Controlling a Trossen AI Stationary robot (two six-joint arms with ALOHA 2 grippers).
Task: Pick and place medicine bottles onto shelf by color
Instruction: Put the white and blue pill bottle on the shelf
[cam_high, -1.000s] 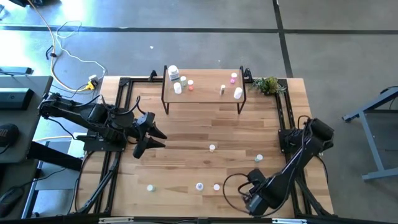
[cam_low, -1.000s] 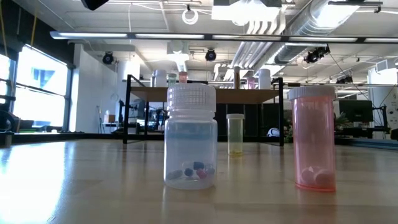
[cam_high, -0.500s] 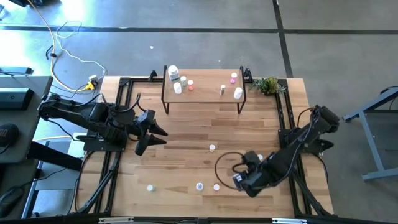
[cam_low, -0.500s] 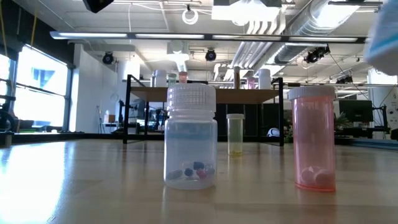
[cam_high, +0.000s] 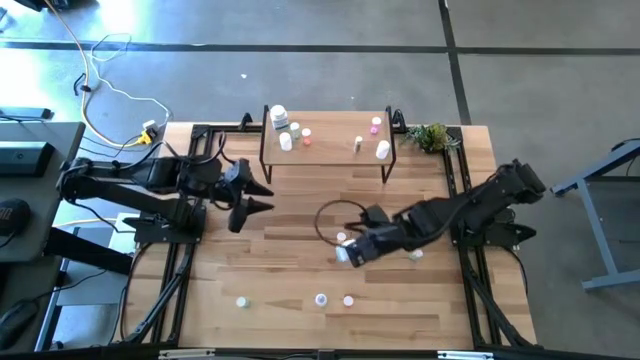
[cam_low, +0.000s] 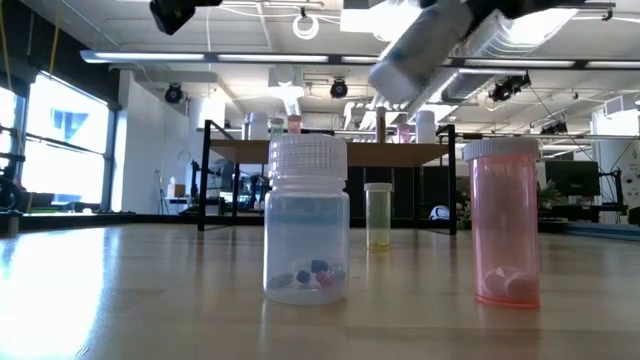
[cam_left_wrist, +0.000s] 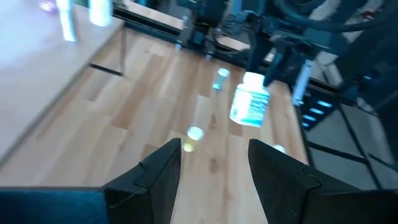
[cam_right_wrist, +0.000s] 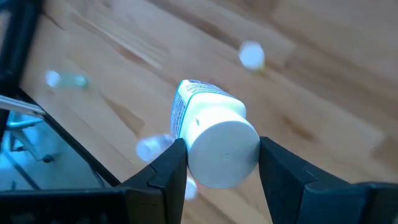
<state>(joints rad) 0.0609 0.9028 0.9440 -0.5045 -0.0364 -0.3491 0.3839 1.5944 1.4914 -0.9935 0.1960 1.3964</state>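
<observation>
My right gripper (cam_high: 352, 250) is over the middle of the table, shut on a larger white bottle (cam_right_wrist: 211, 130) with a white cap and a blue-printed label. The bottle also shows tilted at the top of the low view (cam_low: 420, 48). My left gripper (cam_high: 256, 195) is open and empty at the table's left, in the air. The shelf (cam_high: 326, 118) stands at the far edge with several bottles on its board. Small bottles stand on the table: a white-capped one (cam_low: 306, 220), a pink one (cam_low: 504, 222), a yellow one (cam_low: 378, 215). My right gripper pinches the white bottle between its two fingers (cam_right_wrist: 163, 171) at its cap end (cam_right_wrist: 222, 149). The cap faces back toward the wrist and the labelled body sticks out past the fingers. The bottle is lifted clear of the table and tilted.
A small green plant (cam_high: 432, 136) sits at the far right corner beside the shelf. Loose small bottles stand near the front edge (cam_high: 321, 298) and right of centre (cam_high: 416, 256). Black metal rails run along the table's left (cam_high: 190, 190) and right sides.
My right gripper has swung from the near right corner toward the table's middle, going left and toward the far edge, with the white bottle in it. My left gripper has gone a little toward the far edge.
</observation>
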